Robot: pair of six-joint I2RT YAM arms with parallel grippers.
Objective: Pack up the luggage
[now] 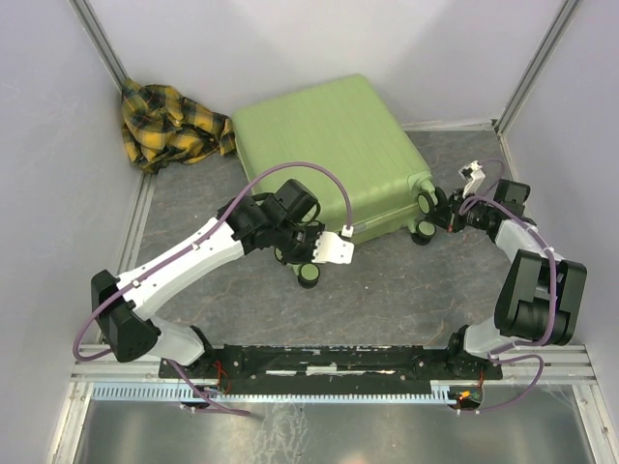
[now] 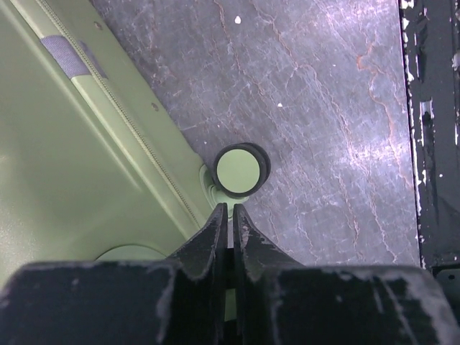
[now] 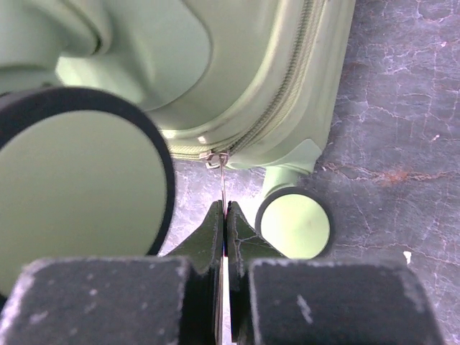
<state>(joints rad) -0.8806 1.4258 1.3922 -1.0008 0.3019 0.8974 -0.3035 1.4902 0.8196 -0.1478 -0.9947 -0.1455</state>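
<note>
The luggage (image 1: 329, 145) is a lime-green ribbed suitcase lying flat and zipped shut at the back of the table. My left gripper (image 1: 300, 259) sits at its near-left corner. In the left wrist view the fingers (image 2: 230, 208) stand together with only a thin slit, pointing at a black-rimmed green wheel (image 2: 239, 170). I cannot tell whether anything is pinched. My right gripper (image 1: 441, 209) is at the near-right corner. Its jaws (image 3: 224, 210) are shut on the thin metal zipper pull (image 3: 222, 180), which hangs from the slider (image 3: 215, 158).
A yellow and black plaid cloth (image 1: 172, 124) is bunched in the back left corner beside the luggage. Two wheels (image 1: 424, 217) flank my right gripper, one very close on its left (image 3: 79, 183). Walls enclose the grey table (image 1: 387, 290) on three sides.
</note>
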